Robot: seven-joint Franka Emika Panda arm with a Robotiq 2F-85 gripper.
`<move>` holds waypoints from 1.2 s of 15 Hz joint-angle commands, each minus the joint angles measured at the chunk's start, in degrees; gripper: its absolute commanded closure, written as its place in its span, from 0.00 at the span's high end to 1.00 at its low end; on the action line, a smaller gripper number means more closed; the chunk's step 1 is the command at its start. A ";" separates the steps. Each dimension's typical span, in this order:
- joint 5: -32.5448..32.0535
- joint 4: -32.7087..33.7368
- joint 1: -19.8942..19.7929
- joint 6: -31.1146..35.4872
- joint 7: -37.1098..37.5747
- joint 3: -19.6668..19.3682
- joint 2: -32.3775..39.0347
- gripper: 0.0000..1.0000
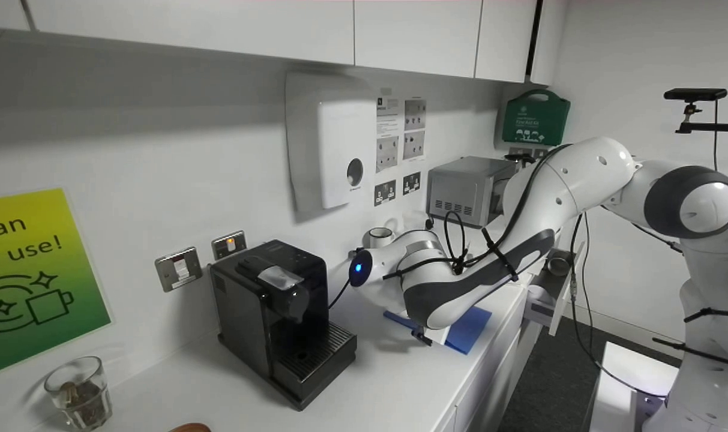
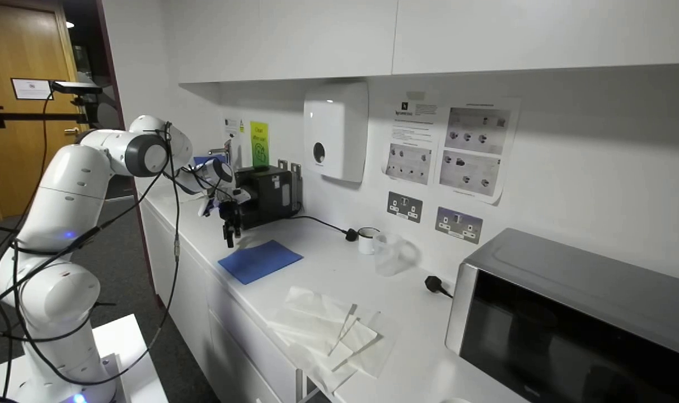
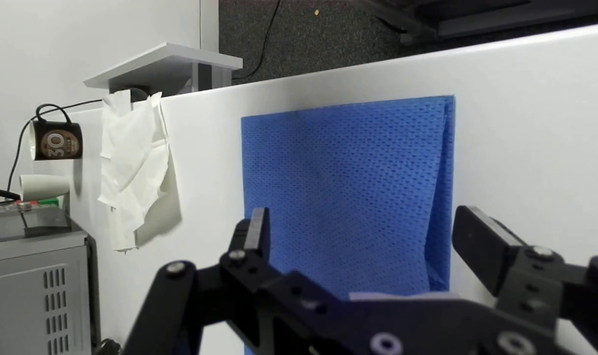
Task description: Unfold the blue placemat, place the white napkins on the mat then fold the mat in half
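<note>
Placemat (image 3: 338, 187) near counter edge (image 3: 348, 78), open room toward napkins (image 3: 133, 162).

Open countertop (image 3: 210, 187) between blue placemat (image 3: 338, 187) and white napkins (image 3: 133, 162), coffee machine (image 2: 272, 193) and microwave (image 2: 563, 319) obstructing either side

I count one blue placemat (image 3: 338, 197), one black coffee machine (image 1: 258, 324), one microwave (image 2: 574, 319), one wall dispenser (image 2: 336, 131), one green first-aid box (image 1: 536, 117) and, in an exterior view, two black plugs (image 2: 351, 235). The white napkins (image 3: 133, 167) overlap, so their exact number I cannot tell.
</note>
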 commanded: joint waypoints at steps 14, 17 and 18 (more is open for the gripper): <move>-2.51 3.75 1.29 -2.42 -1.30 -1.31 4.69 1.00; -2.99 4.06 1.57 -3.82 -1.20 -1.71 5.11 1.00; -3.17 4.11 1.67 -4.59 -1.14 -1.82 5.16 1.00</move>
